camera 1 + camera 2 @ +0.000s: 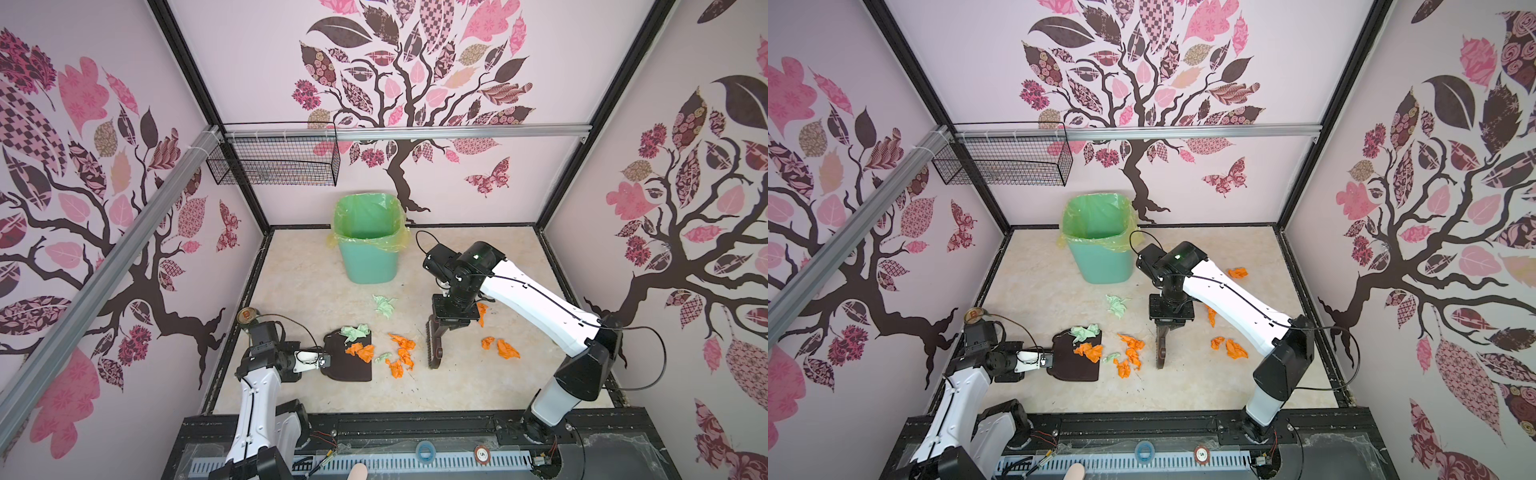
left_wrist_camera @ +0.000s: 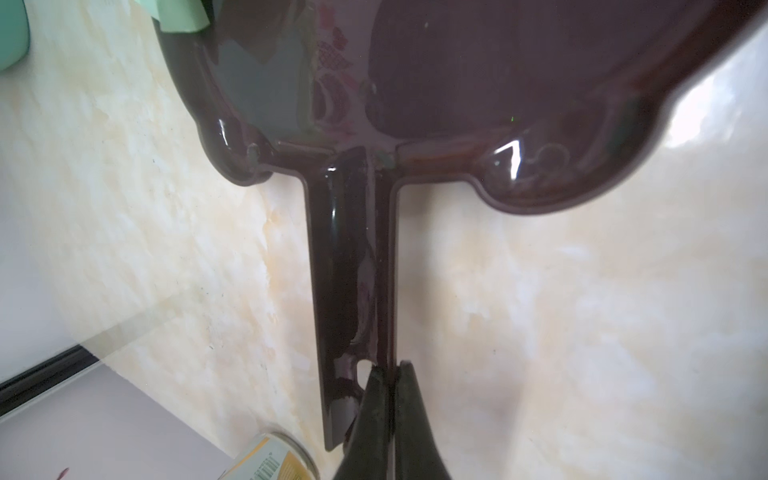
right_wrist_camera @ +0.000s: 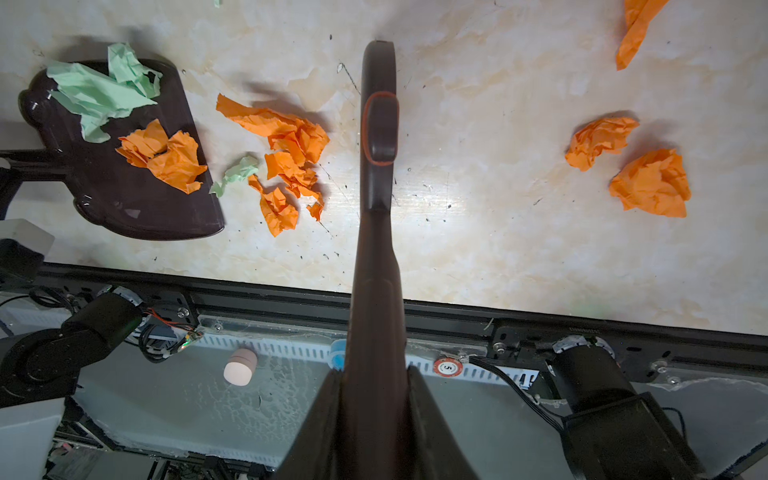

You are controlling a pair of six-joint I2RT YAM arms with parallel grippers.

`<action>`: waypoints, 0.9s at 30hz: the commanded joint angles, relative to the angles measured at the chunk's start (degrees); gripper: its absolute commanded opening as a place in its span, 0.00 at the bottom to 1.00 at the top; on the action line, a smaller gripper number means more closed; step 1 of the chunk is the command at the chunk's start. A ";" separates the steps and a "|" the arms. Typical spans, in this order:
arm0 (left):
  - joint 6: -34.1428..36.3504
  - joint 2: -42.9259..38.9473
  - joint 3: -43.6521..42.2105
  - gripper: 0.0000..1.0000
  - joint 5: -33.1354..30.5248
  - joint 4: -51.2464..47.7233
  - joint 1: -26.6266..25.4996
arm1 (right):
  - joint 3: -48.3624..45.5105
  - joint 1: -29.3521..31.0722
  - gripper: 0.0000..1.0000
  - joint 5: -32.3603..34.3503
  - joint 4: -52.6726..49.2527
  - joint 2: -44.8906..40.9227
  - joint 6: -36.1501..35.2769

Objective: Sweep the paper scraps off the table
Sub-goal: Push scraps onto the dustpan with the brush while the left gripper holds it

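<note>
Walls (image 1: 257, 83) pale pink w/ tree-leaf decals. Alu rail (image 1: 415, 133) across back; black wire basket (image 1: 274, 164) under it, L end.

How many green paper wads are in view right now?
3: one green clump, possibly two pieces, on the dustpan; a small wad on the table at the pan's open edge; a lone wad nearer the bin. The right arm may hide others.

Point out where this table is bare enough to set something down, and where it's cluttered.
Bare: the near strip of the table, between the front frame and the dustpan; also the patch left of the bin, toward the can. Crowded: the middle, where paper scraps lie between dustpan and brush, with more right of the brush.
</note>
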 commanded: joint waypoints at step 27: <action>-0.20 -4.36 -3.99 0.00 0.01 1.22 -4.79 | 15.78 12.11 0.00 -4.07 6.32 14.52 8.00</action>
